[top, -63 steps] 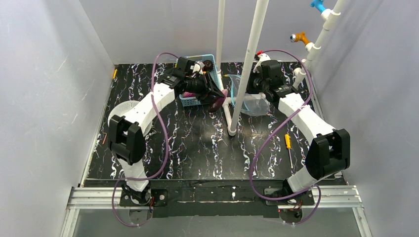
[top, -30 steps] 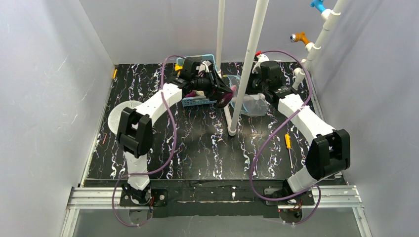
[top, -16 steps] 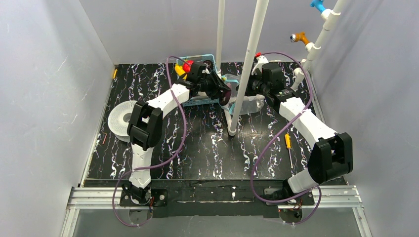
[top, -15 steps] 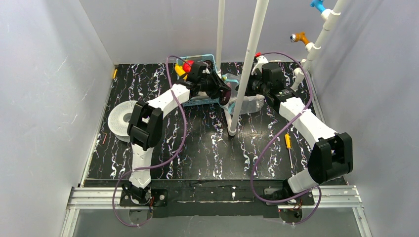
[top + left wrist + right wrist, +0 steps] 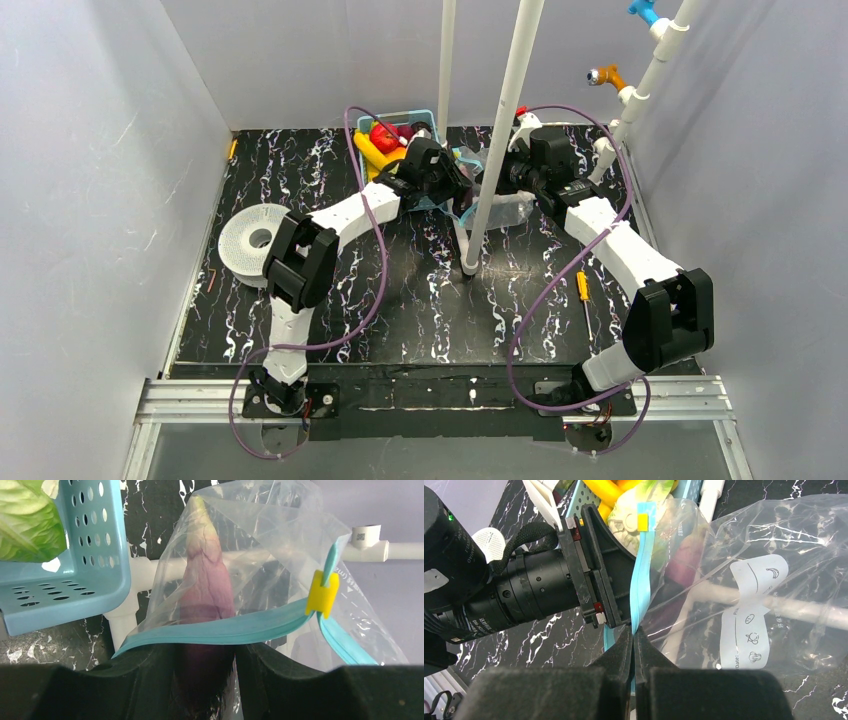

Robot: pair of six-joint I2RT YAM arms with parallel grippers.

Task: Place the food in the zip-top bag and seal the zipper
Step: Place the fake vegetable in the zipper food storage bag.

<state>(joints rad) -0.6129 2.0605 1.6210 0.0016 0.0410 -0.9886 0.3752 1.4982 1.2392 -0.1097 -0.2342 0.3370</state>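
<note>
Shifted rightward, left gripper (image 5: 206, 672) clamps one eggplant piece (image 5: 205, 595); right gripper (image 5: 634, 647) pinches one bag's (image 5: 774, 540) zipper (image 5: 642, 575).

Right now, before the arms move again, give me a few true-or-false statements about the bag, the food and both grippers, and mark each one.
1. The left gripper holds a purple eggplant piece whose tip pokes into the zip-top bag. True.
2. The right gripper is open and clear of the bag. False: it is shut on the teal zipper.
3. The zipper is sealed along its whole length. False: the mouth gapes open around the eggplant piece.
4. A cabbage lies in the light-blue basket. True.
5. The banana is inside the bag. False: it lies in the basket.
</note>
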